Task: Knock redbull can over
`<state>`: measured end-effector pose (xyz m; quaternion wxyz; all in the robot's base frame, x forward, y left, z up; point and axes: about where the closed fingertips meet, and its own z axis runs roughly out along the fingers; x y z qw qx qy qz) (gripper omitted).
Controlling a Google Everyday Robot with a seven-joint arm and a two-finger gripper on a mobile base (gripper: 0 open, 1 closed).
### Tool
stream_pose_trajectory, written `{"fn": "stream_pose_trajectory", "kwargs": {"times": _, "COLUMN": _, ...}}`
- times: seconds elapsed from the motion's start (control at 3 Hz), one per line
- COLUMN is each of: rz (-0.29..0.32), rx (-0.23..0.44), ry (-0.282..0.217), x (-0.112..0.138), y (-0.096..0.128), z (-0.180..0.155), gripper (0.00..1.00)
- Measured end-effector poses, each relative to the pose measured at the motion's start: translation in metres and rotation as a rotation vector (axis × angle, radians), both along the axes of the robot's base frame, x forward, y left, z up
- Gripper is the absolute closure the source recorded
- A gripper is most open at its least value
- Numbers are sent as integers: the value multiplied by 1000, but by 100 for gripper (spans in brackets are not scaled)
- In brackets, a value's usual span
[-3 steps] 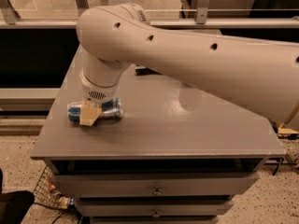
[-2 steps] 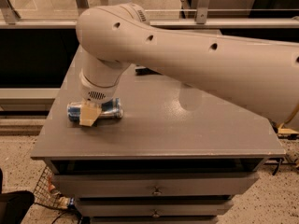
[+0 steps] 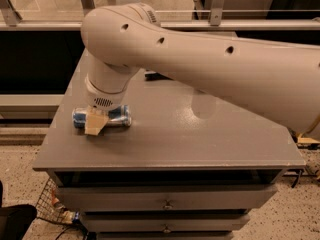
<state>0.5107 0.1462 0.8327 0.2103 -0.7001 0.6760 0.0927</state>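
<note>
- Grey laminate table (image 3: 200, 144), camera view: it fills the middle of the frame, with its front edge running across the lower third.
- Below that edge sit grey drawers (image 3: 167, 204), each with a small metal pull at its centre.
- The redbull can (image 3: 120, 117) lies on its side on the table top at centre left of the frame, near the table's left edge. Its long axis runs left to right, and its blue and silver bands face the camera.
- The robot arm (image 3: 210, 69), off-white with small dark holes along its shell, enters from the right edge and crosses the upper half of the frame. It turns down through a rounded wrist directly above the can.
- The gripper (image 3: 96, 124) hangs below that wrist. Its tan end stands in front of the can's middle and hides that part of it, down to the table top. It cannot be told whether the gripper is apart, together or clamped on the can.
- A small dark object (image 3: 152, 75) lies on the table behind the arm and is mostly hidden.
- A wire basket (image 3: 50, 206) stands on the speckled floor (image 3: 20, 169) at lower left, beside the drawers.
</note>
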Motion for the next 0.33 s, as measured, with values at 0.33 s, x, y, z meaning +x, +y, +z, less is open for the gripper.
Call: {"fn": "stream_pose_trajectory", "kwargs": {"times": 0.33, "rz": 2, "rx": -1, "ry": -1, "x": -1, "y": 1, "z": 0, "gripper": 0}}
